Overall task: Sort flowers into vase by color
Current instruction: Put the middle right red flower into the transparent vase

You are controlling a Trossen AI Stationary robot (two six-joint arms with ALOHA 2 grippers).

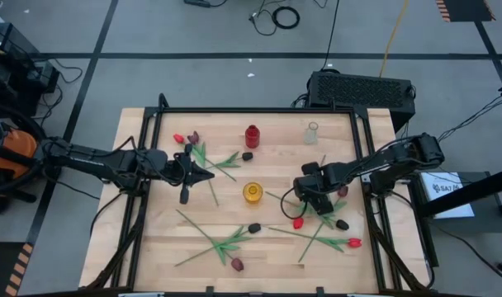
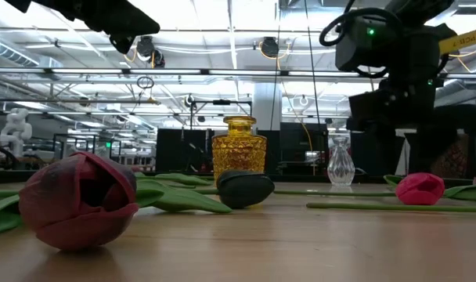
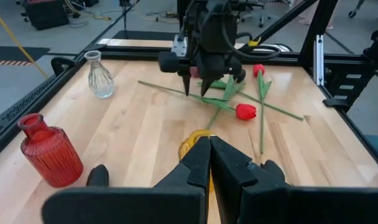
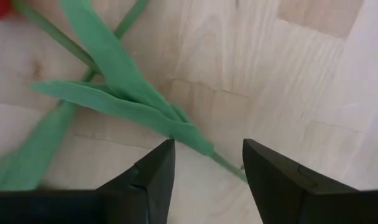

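While every artificial tulip [image 1: 321, 240] lies loose on the pale wooden table [image 1: 152, 239], I judge the sorting barely begun: the ribbed red glass vase [image 1: 252, 136], amber glass vase [image 1: 252, 193] and clear glass vase [image 1: 312, 133] stand empty. My right gripper [image 4: 207, 165] hangs fingers parted, empty, over a green stem [image 4: 229, 167]. My left gripper [image 3: 209, 163], fingers together, waits mid-table. Open wood surrounds the vases.

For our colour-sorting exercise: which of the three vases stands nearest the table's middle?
The yellow vase. It stands alone mid-table, while the red vase and clear vase stand farther back near the rear edge.
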